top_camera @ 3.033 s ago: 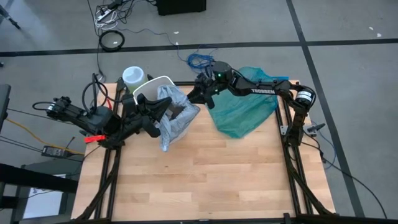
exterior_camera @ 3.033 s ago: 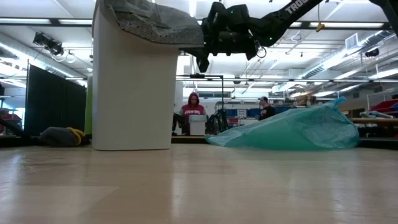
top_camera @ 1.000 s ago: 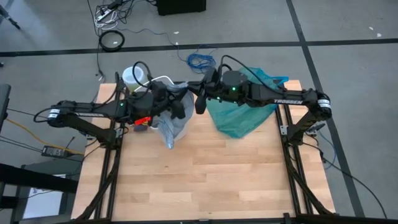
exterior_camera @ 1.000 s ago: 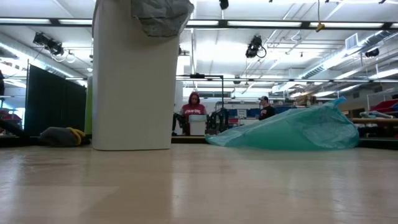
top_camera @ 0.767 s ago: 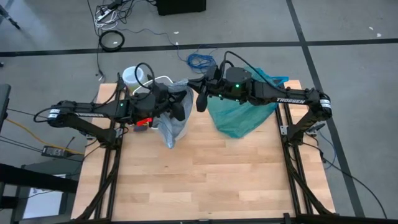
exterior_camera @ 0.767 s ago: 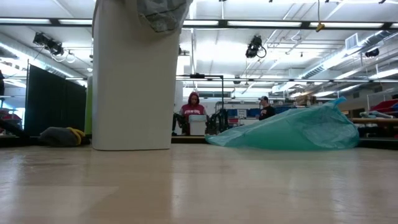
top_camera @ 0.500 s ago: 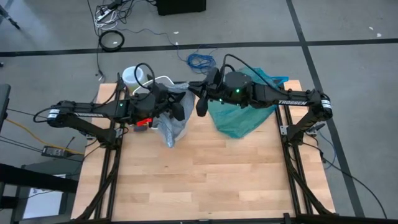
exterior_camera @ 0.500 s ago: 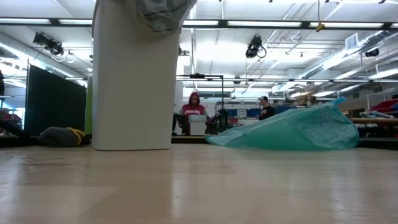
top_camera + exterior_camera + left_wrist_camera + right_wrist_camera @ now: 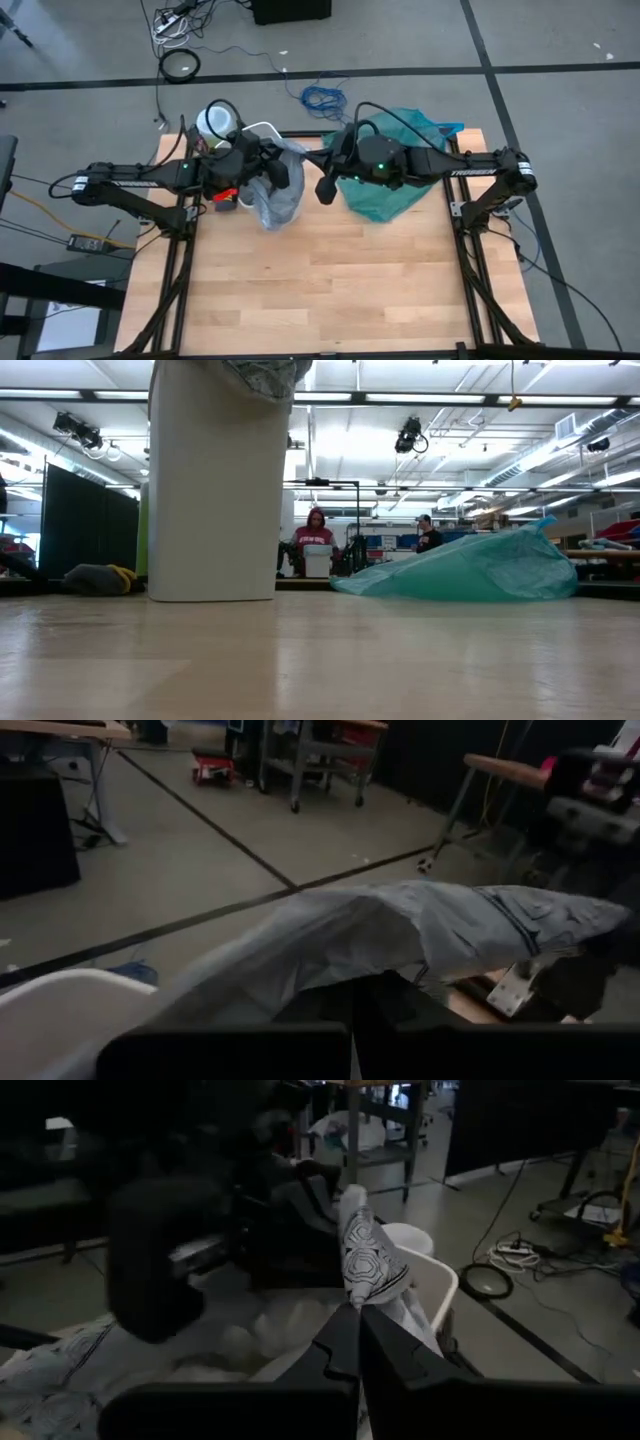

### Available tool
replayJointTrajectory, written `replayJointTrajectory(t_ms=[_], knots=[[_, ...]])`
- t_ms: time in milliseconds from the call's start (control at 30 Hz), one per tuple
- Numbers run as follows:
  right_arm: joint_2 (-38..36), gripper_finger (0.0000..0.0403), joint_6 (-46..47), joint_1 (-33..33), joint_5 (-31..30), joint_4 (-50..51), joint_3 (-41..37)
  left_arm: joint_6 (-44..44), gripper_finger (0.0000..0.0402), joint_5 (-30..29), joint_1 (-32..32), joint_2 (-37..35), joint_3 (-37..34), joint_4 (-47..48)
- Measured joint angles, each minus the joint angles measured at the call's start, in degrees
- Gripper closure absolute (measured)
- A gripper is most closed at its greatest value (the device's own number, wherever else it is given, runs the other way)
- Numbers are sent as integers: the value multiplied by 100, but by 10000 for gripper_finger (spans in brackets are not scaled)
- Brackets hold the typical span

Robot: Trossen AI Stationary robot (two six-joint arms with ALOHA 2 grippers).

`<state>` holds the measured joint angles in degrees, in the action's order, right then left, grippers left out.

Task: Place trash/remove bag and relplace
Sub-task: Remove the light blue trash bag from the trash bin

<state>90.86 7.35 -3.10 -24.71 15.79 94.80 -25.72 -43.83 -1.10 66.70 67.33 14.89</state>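
The bag [image 9: 276, 198], grey and crinkly, hangs above the white bin [image 9: 214, 480] at the table's far left; in the low view only its lower end [image 9: 268, 374] shows at the bin's top. My left gripper [image 9: 272, 170] is shut on the bag from the left. My right gripper [image 9: 324, 188] is shut on it from the right. In the left wrist view the bag [image 9: 420, 930] spreads wide ahead of the fingers. The trash is hidden. My left gripper pinches the bag's upper edge [image 9: 385, 978] between its two fingers, coming level from the table's left. The plastic spreads away ahead of the fingers and hangs below them. My right gripper pinches a narrow, black-patterned strip of the bag [image 9: 362, 1285] between its fingertips, coming from the table's right. The strip stands up past the fingertips; the rest of the bag sags below.
A teal-green plastic bag [image 9: 395, 188] lies on the table's far right, under the right arm, also in the low view [image 9: 470, 570]. A white round thing [image 9: 215, 121] stands behind the bin. The near half of the wooden table [image 9: 330, 290] is bare. People sit in the room behind.
My right gripper has risen and shut on the bag. My left gripper has shifted slightly right and far. The bag's lower end has risen higher at the bin's top.
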Motion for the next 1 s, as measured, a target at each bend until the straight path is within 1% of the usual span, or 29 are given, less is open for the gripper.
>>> replayJointTrajectory(t_ms=[67,133,267,367,433,500,567,600,633,700,767,800,900,967,1000], knots=[[-61,403,-6,-58,-27,-98,-2,-17,400,-2,0,0,0,127],[-158,403,-49,-134,-203,-128,-2,-23,400,-6,0,-1,0,247],[-351,403,-464,-261,-353,-345,0,-39,400,-2,0,0,0,387],[-532,403,-596,-342,-673,-362,2,-42,400,1,0,0,0,485],[-614,403,-643,-377,-1004,-175,4,-37,400,13,0,0,0,555],[-643,401,-706,-342,-1261,241,4,-39,400,76,0,0,0,657],[-639,393,-492,-160,-1254,790,4,-46,400,105,0,0,0,750],[-639,386,-221,-23,-1096,1108,3,-46,400,111,0,0,0,783],[-634,376,101,156,-777,1415,1,-46,399,131,0,0,0,788],[-584,348,685,547,-52,1730,-81,-46,398,185,0,0,0,785],[-559,317,871,939,790,1795,-287,-48,397,299,0,2,0,792],[-558,300,907,1141,1250,1594,-447,-48,397,325,0,1,0,790],[-558,255,835,1701,2591,579,-979,-51,396,363,-1,-35,0,871],[-558,232,780,2037,3172,70,-1344,-144,396,363,-2,-61,0,989],[-559,223,759,2191,3349,-199,-1538,-218,396,370,0,-96,0,1110]])
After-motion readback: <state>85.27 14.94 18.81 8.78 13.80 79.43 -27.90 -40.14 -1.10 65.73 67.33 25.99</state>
